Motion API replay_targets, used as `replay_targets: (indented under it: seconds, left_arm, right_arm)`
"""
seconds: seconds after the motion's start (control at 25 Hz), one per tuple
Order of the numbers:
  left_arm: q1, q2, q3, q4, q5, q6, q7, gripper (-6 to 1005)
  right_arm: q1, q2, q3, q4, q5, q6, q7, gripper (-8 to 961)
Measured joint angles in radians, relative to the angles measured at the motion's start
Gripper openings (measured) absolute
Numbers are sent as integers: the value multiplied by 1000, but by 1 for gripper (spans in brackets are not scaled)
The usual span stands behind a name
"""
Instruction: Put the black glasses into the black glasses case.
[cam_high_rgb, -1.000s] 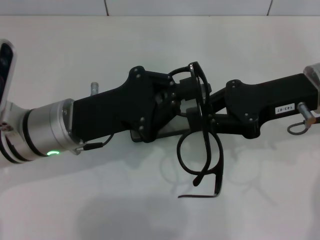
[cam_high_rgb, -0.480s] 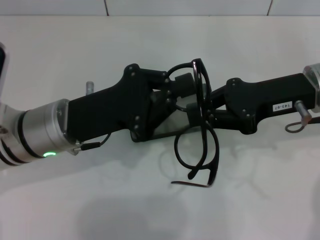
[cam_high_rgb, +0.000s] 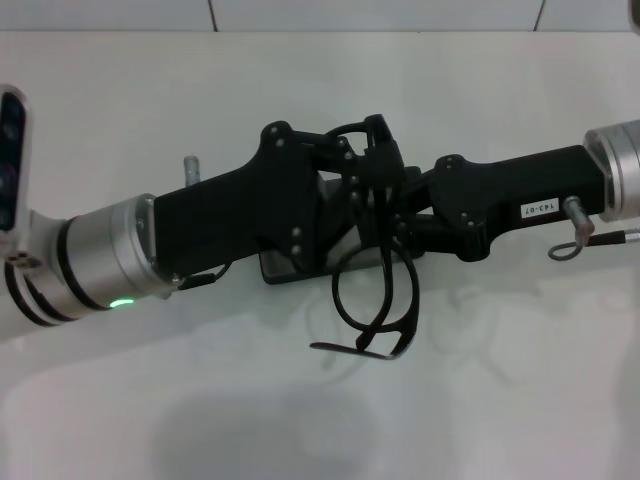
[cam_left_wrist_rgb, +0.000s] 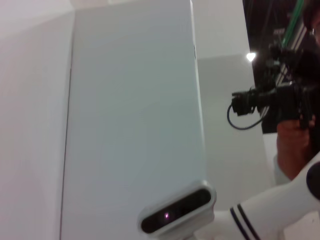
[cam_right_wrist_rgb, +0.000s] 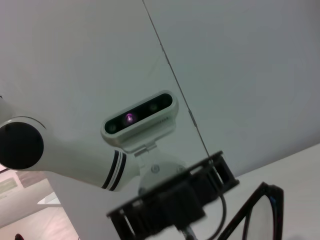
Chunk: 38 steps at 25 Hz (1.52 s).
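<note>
- The glasses (cam_high_rgb: 375, 300) hang tilted between the two grippers above the white table (cam_high_rgb: 480, 400), one lens ring and a folded arm drooping below the jaws.
- The left gripper (cam_high_rgb: 365, 190) and right gripper (cam_high_rgb: 405, 215) meet at the frame; the right is clamped on it; whether the left is too, I cannot tell.
- The case (cam_high_rgb: 290, 268) lies under the left gripper, mostly hidden.

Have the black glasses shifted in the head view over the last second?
Yes. The black glasses drifted toward the robot's left and slightly away from it, judged against the tabletop's far edge.
</note>
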Motion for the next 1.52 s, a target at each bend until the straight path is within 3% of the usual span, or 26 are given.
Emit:
replay_targets:
  seconds: [0.64, 1.12, 1.4, 1.52]
  left_arm:
    - [-9, -2, 45, -2, -12, -68, 66, 5]
    - [25, 9, 40, 7, -152, 80, 27, 6]
    - [97, 38, 35, 25, -275, 122, -86, 6]
    - [136, 51, 35, 22, -295, 114, -92, 6]
  right_arm:
    - [20, -3, -3, 21, 12, 21, 1, 101]
    - [9, -8, 5, 20, 13, 45, -1, 101]
    - [-5, -18, 15, 13, 26, 48, 0, 100]
    - [-13, -36, 89, 18, 28, 41, 6, 100]
